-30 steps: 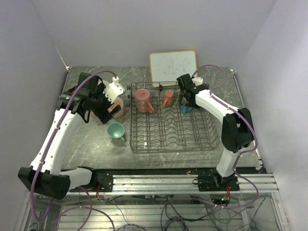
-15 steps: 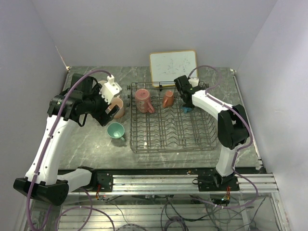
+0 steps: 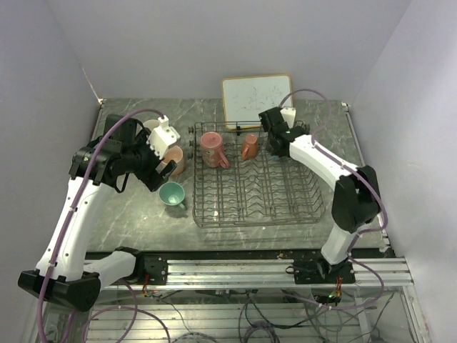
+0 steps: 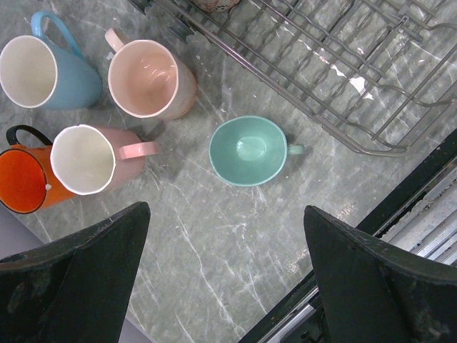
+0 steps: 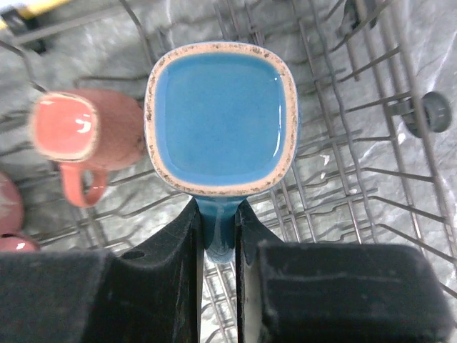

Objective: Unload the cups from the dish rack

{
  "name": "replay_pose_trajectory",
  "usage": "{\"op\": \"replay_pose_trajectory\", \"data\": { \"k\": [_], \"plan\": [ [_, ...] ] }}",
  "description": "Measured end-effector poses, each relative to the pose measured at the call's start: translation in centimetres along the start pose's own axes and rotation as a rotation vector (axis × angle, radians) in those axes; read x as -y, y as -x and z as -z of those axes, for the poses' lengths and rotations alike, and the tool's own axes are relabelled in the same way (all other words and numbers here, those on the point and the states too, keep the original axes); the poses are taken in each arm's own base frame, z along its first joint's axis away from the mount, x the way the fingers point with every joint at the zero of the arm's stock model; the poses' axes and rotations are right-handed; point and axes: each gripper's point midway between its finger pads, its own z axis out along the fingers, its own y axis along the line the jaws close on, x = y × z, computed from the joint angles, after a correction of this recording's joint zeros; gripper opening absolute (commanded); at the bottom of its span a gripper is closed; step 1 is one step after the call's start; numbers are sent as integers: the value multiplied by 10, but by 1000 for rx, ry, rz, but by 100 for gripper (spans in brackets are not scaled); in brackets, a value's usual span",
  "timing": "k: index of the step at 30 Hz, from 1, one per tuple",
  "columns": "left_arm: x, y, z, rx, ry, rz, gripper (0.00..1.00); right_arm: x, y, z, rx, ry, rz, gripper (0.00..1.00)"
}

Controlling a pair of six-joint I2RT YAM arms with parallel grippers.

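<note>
right gripper (image 5: 218,239) clamped on blue mug (image 5: 220,118) handle in dish rack (image 5: 343,168); left gripper (image 4: 225,218) wide open, empty

Grey metal wire dish rack (image 3: 250,224), slightly shiny. Glazed ceramic blue mug (image 5: 220,118), glossy, rim rough and speckled brown. Also glossy ceramic: teal cup (image 4: 248,150), peach mug (image 4: 150,78), orange mug (image 4: 21,182). Smooth grey marble-look worktop (image 4: 214,243), faint sheen. Wood-framed whiteboard (image 3: 257,100), smooth white face.

Top cam: high above the near edge, looking down over the whole desk (image 3: 143,221). Left wrist: mid-height, straight down on desk beside dish rack (image 4: 343,78). Right wrist: close, down into dish rack. All three share the dish rack.
</note>
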Motion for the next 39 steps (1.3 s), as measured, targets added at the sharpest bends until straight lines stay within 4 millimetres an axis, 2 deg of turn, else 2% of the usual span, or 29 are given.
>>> {"op": "replay_pose_trajectory", "data": {
  "k": [5,7,11,12,13,19,25,32,39],
  "plan": [
    [3,1,0,25,-1,0,100,3,43,48,113,79,-82,0],
    [3,2,-1,43,0,-3,100,3,55,70,144,130,-122,0],
    [8,6,-1,105,2,-20,100,-4,64,121,170,277,-184,0],
    [9,8,-1,126,3,-27,100,-10,64,142,163,360,-207,0],
    [11,10,0,148,2,-34,100,-12,63,147,159,380,-209,0],
    [25,12,-3,269,-19,-100,100,-41,43,209,36,713,-268,0],
    [29,11,-9,346,3,-183,100,-74,17,248,-141,1008,-362,0],
    [27,38,14,510,76,-280,97,-108,-9,284,-318,1244,-466,0],
    [24,62,31,586,95,-320,93,-150,-21,344,-455,1520,-474,0]
  ]
}}
